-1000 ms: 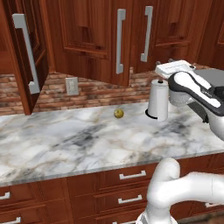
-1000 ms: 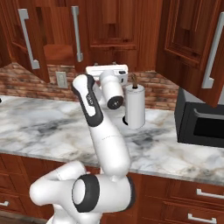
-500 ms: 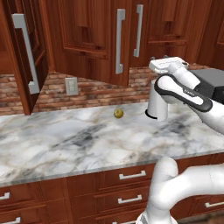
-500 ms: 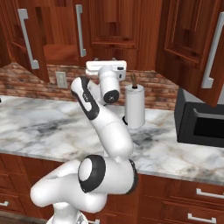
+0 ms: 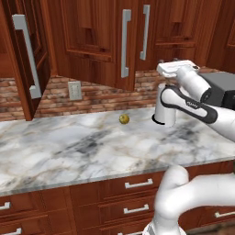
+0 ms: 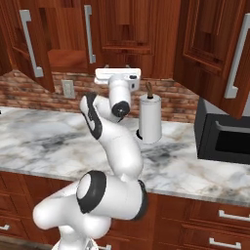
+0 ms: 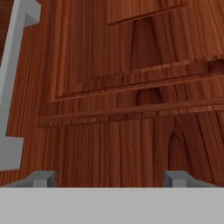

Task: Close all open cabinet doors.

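Observation:
Reddish-brown cabinet doors with silver bar handles hang above the counter. The far-left door (image 5: 18, 69) stands wide open. A middle door (image 5: 98, 41) angles outward, and beside it is another door (image 5: 172, 27). To the right, one more door (image 6: 210, 44) hangs open over the microwave. My gripper (image 5: 174, 65) (image 6: 117, 72) is raised close against a door panel (image 7: 131, 109). It is open with nothing between its fingers (image 7: 110, 178). That door's handle (image 7: 13, 87) runs along the left of the hand view.
A white paper towel roll (image 5: 164, 108) (image 6: 150, 122) stands on the marble counter (image 5: 69, 147) just below the hand. A small yellow-green ball (image 5: 124, 119) lies near the brick wall. A black microwave (image 6: 222, 134) sits at the right. A wall outlet (image 5: 75, 90) is on the backsplash.
The hand rose slightly and moved left toward the doors. The door in front of it swung a little, its handle shifting left in the left base view. The arm's lower links turned.

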